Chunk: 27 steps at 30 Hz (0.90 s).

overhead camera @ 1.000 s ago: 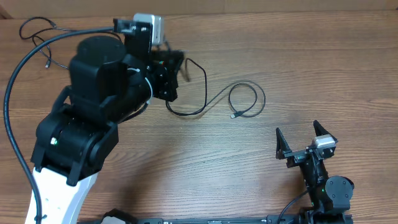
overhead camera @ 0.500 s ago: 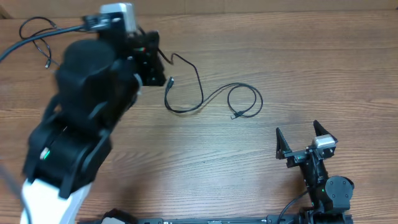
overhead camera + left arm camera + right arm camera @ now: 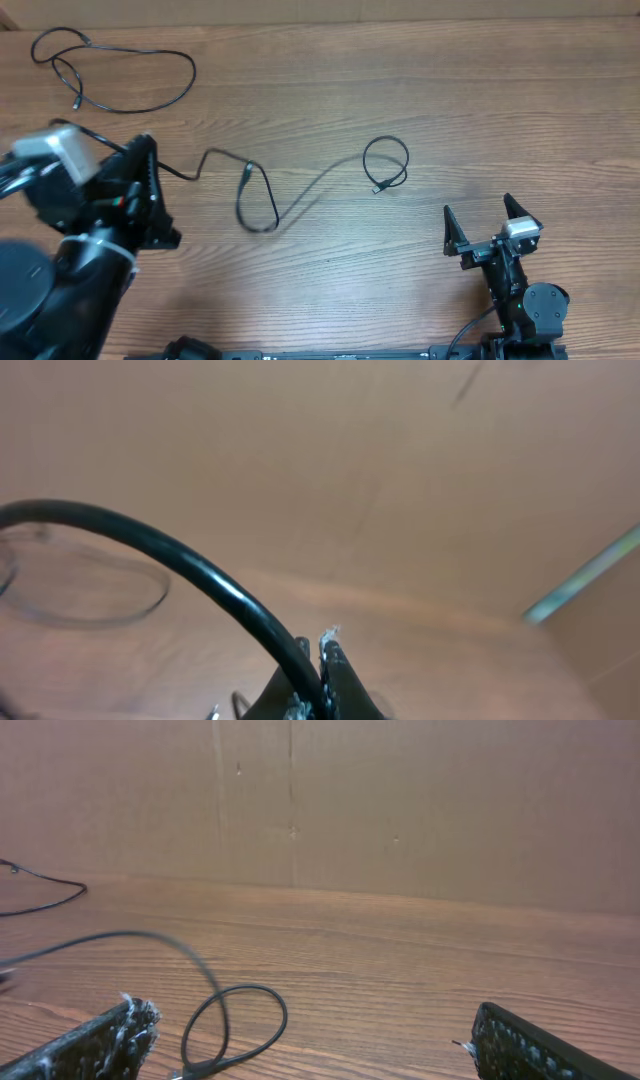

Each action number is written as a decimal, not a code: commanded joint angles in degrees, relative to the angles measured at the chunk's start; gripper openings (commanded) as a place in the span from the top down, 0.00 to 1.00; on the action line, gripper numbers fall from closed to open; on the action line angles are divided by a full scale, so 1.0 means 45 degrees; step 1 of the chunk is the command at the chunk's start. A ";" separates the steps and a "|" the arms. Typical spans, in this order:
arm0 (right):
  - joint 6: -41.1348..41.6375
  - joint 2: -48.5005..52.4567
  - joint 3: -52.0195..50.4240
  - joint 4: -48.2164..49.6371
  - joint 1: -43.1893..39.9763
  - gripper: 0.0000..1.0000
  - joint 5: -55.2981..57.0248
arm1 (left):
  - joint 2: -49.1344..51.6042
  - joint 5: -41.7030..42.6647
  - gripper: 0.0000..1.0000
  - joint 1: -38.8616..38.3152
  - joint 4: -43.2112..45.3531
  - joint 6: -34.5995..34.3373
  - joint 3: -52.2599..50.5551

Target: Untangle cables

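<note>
Nearest us, the right gripper (image 3: 477, 204) sits at the counter's (image 3: 400, 290) near edge, jaws spread wide around nothing. At the near left, our left arm crouches with its left gripper (image 3: 318, 660) pointing nearly level and pinched onto a black cable (image 3: 238, 208), which trails right through a loop to a small coil. A second cable (image 3: 192, 72) lies loose in the far left corner, well apart.

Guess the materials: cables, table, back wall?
Cables: thin black cord, likely a rubber or plastic jacket, matte; they lie in loose, soft loops.
Table: wood or wood-look laminate, satin; brown grain lines run along it.
Wall: probably cardboard, matte brown, with a vertical seam and small marks.
</note>
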 commanded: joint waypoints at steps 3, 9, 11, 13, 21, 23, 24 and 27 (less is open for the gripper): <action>-0.0019 -0.0102 -0.0131 0.0053 0.0039 0.00 0.0087 | 0.0865 -0.0607 0.96 0.0005 -0.1520 -0.0602 -0.0078; -0.0019 -0.0102 -0.0131 0.0053 0.0039 0.00 0.0087 | 0.1695 0.0223 0.96 0.0005 -0.2851 -0.1088 -0.0078; -0.0019 -0.0102 -0.0131 0.0049 0.0039 0.00 0.0087 | 0.1899 0.0641 0.96 0.0005 -0.3016 -0.1083 -0.0078; -0.0019 -0.0102 -0.0131 0.0053 0.0039 0.00 0.0087 | 0.2069 0.1093 0.96 0.0000 -0.3094 -0.1083 -0.0073; -0.0019 -0.0102 -0.0131 0.0053 0.0039 0.00 0.0087 | 0.2594 0.1472 0.96 0.0000 -0.3347 -0.1107 -0.0078; -0.0019 -0.0102 -0.0131 0.0053 0.0039 0.00 0.0087 | 0.2705 0.0636 0.96 0.0000 -0.3672 -0.2021 -0.0078; -0.0019 -0.0102 -0.0131 0.0053 0.0039 0.00 0.0087 | 0.2773 0.0117 0.96 0.0000 -0.3891 -0.2817 -0.0078; -0.0019 -0.0102 -0.0131 0.0053 0.0039 0.00 0.0087 | 0.3041 -0.0758 0.96 0.0000 -0.4454 -0.4838 -0.0078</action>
